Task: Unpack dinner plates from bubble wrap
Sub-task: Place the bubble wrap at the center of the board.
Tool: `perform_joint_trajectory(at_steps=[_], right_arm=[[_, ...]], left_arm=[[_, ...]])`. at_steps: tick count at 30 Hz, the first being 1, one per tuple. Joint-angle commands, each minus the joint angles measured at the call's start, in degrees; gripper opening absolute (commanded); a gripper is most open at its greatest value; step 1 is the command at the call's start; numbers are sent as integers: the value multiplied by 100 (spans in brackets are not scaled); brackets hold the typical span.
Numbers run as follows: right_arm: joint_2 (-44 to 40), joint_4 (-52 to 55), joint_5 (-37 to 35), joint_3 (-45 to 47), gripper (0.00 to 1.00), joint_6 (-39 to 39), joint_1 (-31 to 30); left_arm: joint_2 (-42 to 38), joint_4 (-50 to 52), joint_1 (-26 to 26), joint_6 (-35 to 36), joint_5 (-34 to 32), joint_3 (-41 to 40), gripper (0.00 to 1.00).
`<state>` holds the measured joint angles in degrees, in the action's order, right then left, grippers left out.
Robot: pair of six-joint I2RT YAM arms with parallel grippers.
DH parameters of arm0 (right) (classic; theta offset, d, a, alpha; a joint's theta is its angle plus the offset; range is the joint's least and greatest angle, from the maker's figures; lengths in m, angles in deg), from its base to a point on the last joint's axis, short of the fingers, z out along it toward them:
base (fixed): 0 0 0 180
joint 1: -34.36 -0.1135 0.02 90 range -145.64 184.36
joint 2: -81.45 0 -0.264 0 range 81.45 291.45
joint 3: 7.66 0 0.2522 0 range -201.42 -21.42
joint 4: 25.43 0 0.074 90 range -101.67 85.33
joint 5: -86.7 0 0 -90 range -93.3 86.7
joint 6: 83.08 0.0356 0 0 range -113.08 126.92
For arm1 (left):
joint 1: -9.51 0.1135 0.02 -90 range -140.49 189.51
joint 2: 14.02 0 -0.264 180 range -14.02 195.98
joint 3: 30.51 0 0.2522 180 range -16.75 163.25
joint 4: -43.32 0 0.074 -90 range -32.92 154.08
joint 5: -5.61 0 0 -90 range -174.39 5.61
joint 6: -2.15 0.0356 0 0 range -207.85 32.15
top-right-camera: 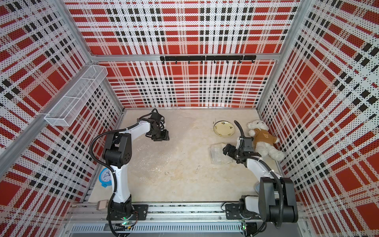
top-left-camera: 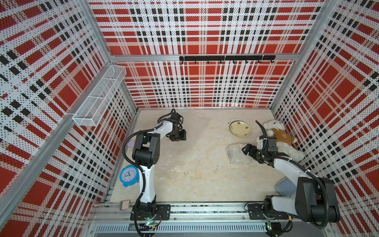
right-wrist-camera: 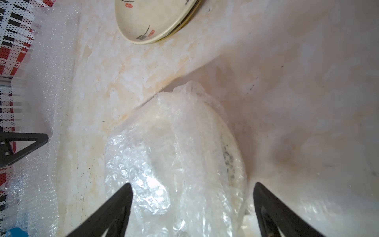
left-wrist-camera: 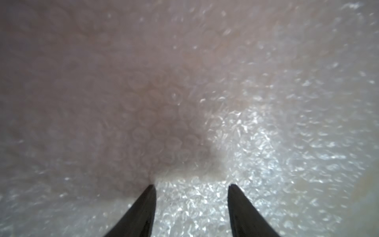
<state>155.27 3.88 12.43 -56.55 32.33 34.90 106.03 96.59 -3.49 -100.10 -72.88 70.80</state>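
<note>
Right gripper (right-wrist-camera: 192, 184): reaching forward, fingers wide apart over bubble wrap (right-wrist-camera: 164, 143); wrist view alone shows dinner plate (right-wrist-camera: 231, 162) inside. Left gripper (left-wrist-camera: 191, 185): downturned, fingers parted.

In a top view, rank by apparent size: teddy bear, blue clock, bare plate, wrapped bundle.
1. teddy bear
2. wrapped bundle
3. bare plate and blue clock: these look alike, and the clock sits nearer the camera, so they are left unranked.

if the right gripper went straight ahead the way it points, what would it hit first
Probably the bubble-wrapped plate, lying right ahead between the open jaws of the right gripper; the bare plate lies farther on.
</note>
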Motion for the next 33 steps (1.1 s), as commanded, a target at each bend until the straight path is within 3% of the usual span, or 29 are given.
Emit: perform_joint_trajectory(at_steps=[1, 13, 25, 28, 33], right_arm=[[-78, 225, -149, -203, 93, -286, -27], [130, 115, -35, -240, 93, -258, -27], [228, 52, 7, -291, 92, -481, -45], [238, 119, 53, -392, 91, -593, -45], [220, 221, 115, -555, 84, -695, -45]], left_arm=[[-378, -707, 1, -377, -90, -393, 59], [-977, -1239, -107, -787, -255, -1535, 58], [-1942, -1153, -394, -1132, -594, -2051, 57], [-2213, -1012, -620, -1148, -709, -1915, 63], [-2544, -966, -872, -1224, -584, -1626, 84]])
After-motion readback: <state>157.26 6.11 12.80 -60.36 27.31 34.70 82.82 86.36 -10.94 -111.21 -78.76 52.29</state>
